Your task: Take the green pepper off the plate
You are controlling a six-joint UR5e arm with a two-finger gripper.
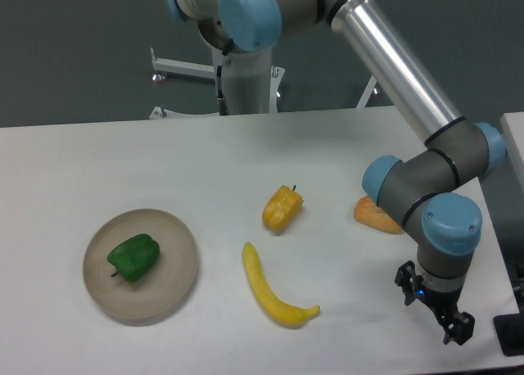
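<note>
The green pepper (pixel 133 258) lies on the round beige-grey plate (pixel 176 297) at the front left of the white table, its dark stem pointing to the front left. My gripper (pixel 433 309) hangs near the table's front right corner, far to the right of the plate. Its two black fingers stand apart with nothing between them, so it is open and empty.
A yellow-orange pepper (pixel 282 208) sits at the table's middle. A long yellow banana-like fruit (pixel 274 293) lies in front of it. An orange object (pixel 375 214) is partly hidden behind my forearm. A black item (pixel 512 334) stands at the right edge.
</note>
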